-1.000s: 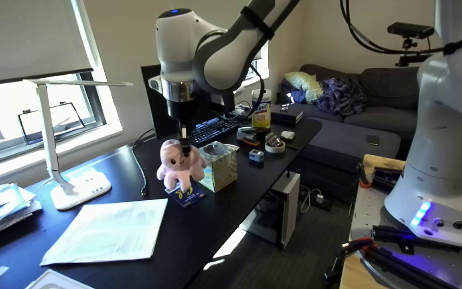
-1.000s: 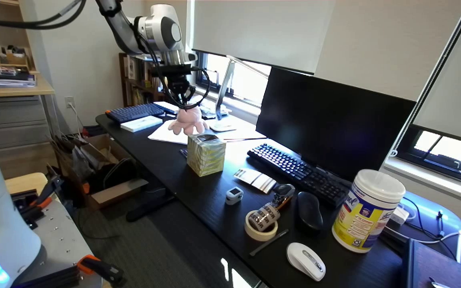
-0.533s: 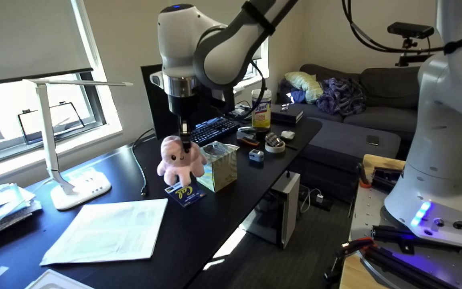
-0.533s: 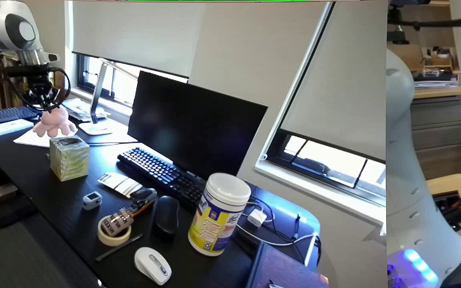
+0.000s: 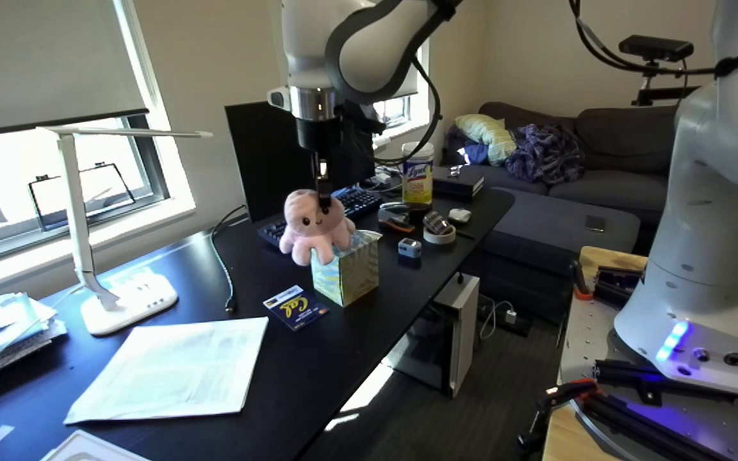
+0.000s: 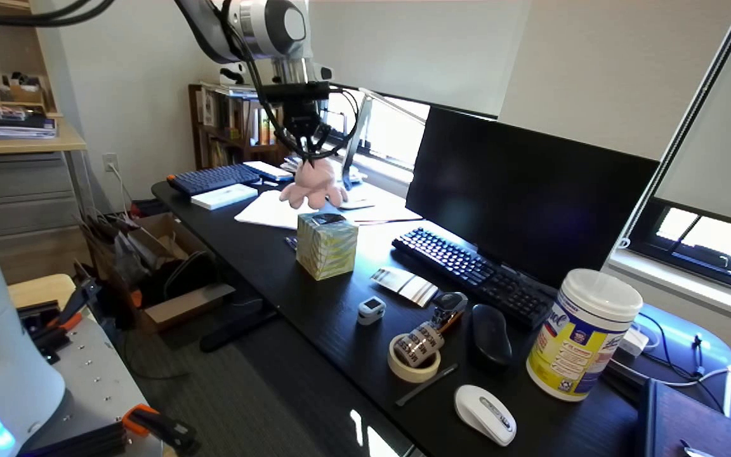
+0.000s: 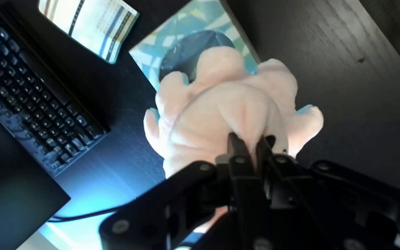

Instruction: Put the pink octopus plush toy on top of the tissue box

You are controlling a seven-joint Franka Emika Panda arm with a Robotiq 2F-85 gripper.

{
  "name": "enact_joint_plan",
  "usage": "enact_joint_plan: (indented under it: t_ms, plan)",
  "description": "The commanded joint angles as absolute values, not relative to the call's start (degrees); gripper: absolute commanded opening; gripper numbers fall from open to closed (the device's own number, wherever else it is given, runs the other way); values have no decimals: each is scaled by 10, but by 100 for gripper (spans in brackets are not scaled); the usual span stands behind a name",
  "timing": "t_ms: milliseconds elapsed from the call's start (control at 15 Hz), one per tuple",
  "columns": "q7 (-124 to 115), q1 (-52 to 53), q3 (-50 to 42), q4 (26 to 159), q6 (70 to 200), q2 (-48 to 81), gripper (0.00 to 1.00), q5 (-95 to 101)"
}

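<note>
The pincer [image 7: 250, 139] is pinching the pink octopus plush toy [image 5: 314, 221] right on the head, its fingers [image 7: 236, 147] sitting pretty close together with just a bunched-up fold of plush between them. The toy is hanging roughly upright above the table [image 5: 305, 371], legs dangling, and in an exterior view it's covering the left part of the top of the tissue box [image 5: 359, 275]. Honestly, I'm not managing to tell from these angles whether any leg is touching the box. The box is standing upright on the table, with a blue card [image 5: 297, 310] lying just beside it on the near left. A black keyboard [image 6: 448, 260] is sitting right by the monitor [image 6: 518, 190].
</note>
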State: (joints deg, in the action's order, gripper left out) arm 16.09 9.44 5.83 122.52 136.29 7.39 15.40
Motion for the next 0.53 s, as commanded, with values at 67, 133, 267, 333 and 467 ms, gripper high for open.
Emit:
enact_joint_plan:
  t_ms: [67, 133, 267, 333, 467]
  plan:
    - [261, 49, 44, 1227, 1367, 86, 3, 152]
    - [283, 41, 41, 1221, 1364, 92, 3, 151]
    - [335, 25, 41, 1215, 1359, 101, 3, 132]
    - [368, 17, 45, 1214, 1361, 105, 3, 113]
    - [416, 10, 52, 1205, 1367, 124, 3, 81]
